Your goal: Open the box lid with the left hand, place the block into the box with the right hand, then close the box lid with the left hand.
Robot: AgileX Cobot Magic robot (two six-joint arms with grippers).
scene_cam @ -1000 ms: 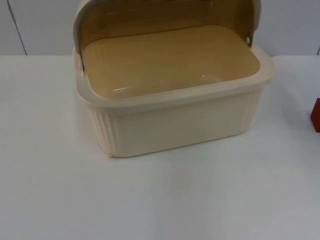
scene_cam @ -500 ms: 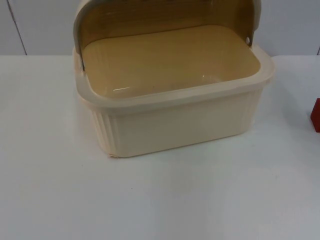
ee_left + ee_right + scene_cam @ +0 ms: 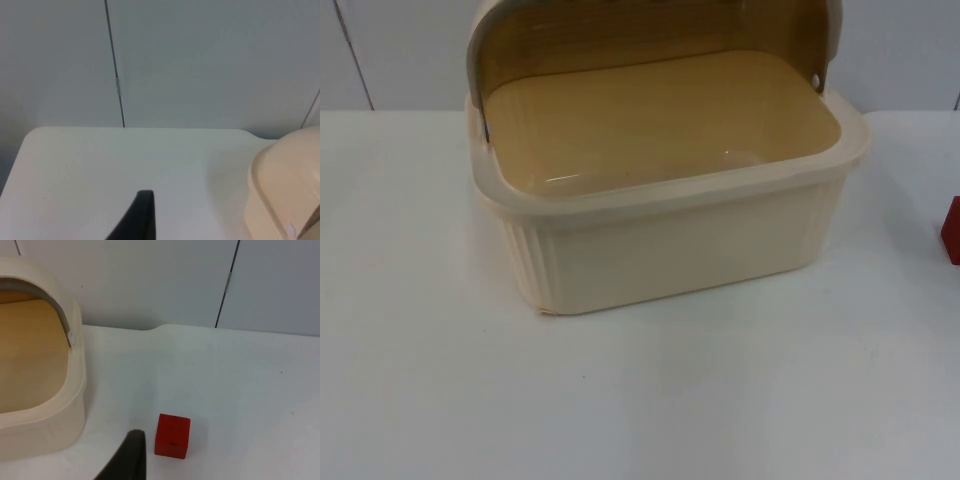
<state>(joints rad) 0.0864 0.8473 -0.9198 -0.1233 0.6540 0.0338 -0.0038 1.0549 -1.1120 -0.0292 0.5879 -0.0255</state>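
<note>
White table top (image 3: pixel 420 380) runs back to the grey partition wall (image 3: pixel 200 60), and over its left part waits the left gripper (image 3: pixel 142 220): its wrist view takes in one black fingertip above bare table, with the rounded cream end of the box beside it, apart from the finger. Whether that gripper's fingers stand apart or together cannot be told.

Next comes the cream plastic box (image 3: pixel 690 245), ribbed on its walls, standing in the middle of the table toward the wall. Its domed lid (image 3: pixel 490 40) is rolled up and back, so the tan inside (image 3: pixel 650 125) lies open.

Further right, the red block (image 3: pixel 951 230) sits on the table at the edge of the top view, well apart from the box and outside it. The right wrist view shows this block (image 3: pixel 172 436) as a small cube resting flat on the white surface, with the open box (image 3: pixel 40 390) off to one side. The right gripper (image 3: pixel 127 457) hovers just beside the cube, one black fingertip close to it but not touching; how its fingers are set cannot be told either.
</note>
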